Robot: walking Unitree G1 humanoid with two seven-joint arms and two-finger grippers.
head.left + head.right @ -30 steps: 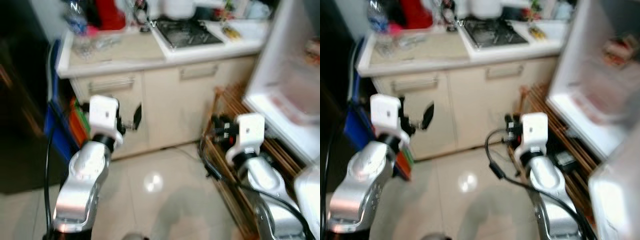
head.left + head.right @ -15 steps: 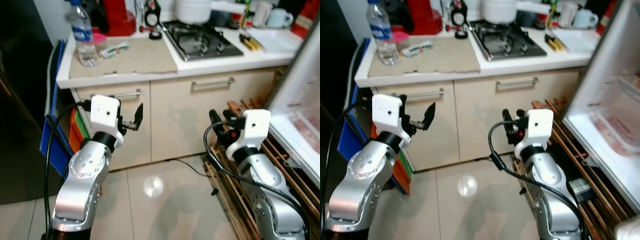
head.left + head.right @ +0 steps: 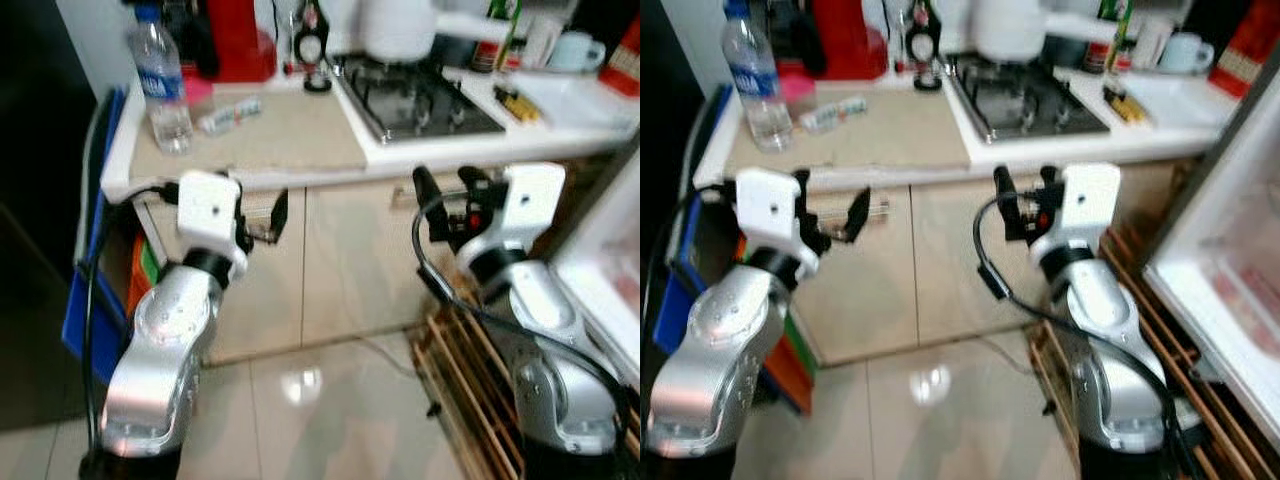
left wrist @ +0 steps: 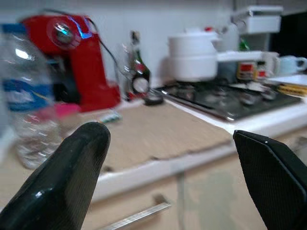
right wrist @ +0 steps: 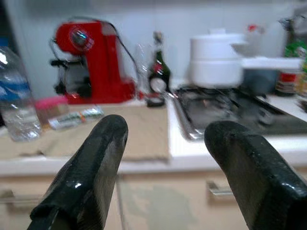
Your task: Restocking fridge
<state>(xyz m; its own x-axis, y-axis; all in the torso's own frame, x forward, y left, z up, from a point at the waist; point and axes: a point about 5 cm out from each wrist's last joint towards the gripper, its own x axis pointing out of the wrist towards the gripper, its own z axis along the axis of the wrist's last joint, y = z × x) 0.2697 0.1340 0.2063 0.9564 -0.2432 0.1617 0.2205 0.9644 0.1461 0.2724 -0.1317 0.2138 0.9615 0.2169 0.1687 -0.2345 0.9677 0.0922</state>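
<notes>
A clear water bottle [image 3: 160, 85] with a blue label stands on the beige counter [image 3: 290, 135] near its left end, also in the left wrist view [image 4: 24, 100]. The open fridge [image 3: 1230, 270] shows its white interior at the right. My left gripper [image 3: 262, 218] is open and empty, held in front of the cabinet just below the counter's edge. Level with the counter front, my right gripper [image 3: 445, 200] is also open with nothing in it. Both wrist views look across the counter between spread fingers [image 4: 67, 182] [image 5: 91, 172].
A red coffee machine [image 3: 225, 40], a dark bottle [image 3: 315, 45], a white pot [image 3: 395, 25] on the gas hob [image 3: 425, 95] and a small packet [image 3: 230, 115] crowd the counter. A wooden rack [image 3: 480, 390] lies on the floor by the fridge. Blue boards [image 3: 90, 290] lean at the left.
The view has moved closer to the counter and turned slightly. Both arms have risen from cabinet height to the counter's edge. Both grippers stay open and empty.
</notes>
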